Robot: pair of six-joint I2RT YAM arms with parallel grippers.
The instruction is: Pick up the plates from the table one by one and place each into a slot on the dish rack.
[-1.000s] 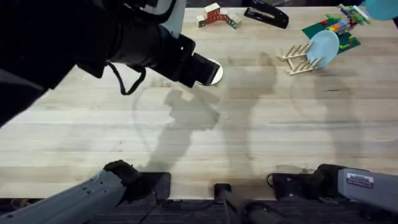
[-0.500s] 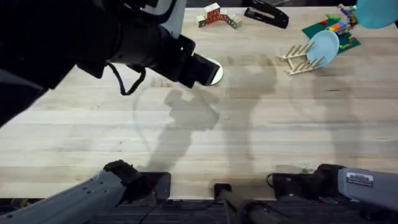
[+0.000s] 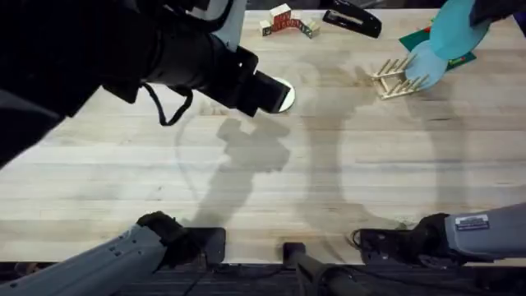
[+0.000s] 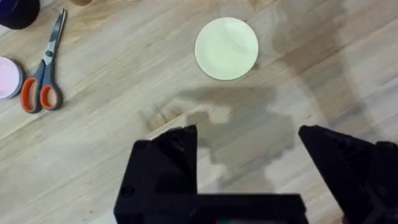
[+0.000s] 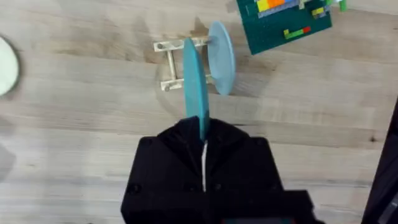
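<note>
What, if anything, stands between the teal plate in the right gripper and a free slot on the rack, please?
Nothing visible does. The right gripper holds the teal plate on edge above the dish rack; the pale blue plate fills a neighbouring slot beside it.

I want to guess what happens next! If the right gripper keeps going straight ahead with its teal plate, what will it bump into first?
Probably the dish rack, where the pale blue plate already stands.

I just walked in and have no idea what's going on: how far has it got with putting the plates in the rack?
One done: the pale blue plate stands in the dish rack. In hand: the right gripper grips the teal plate on edge above the rack. Left: the cream-yellow plate lies flat on the table, the open left gripper above it.
</note>
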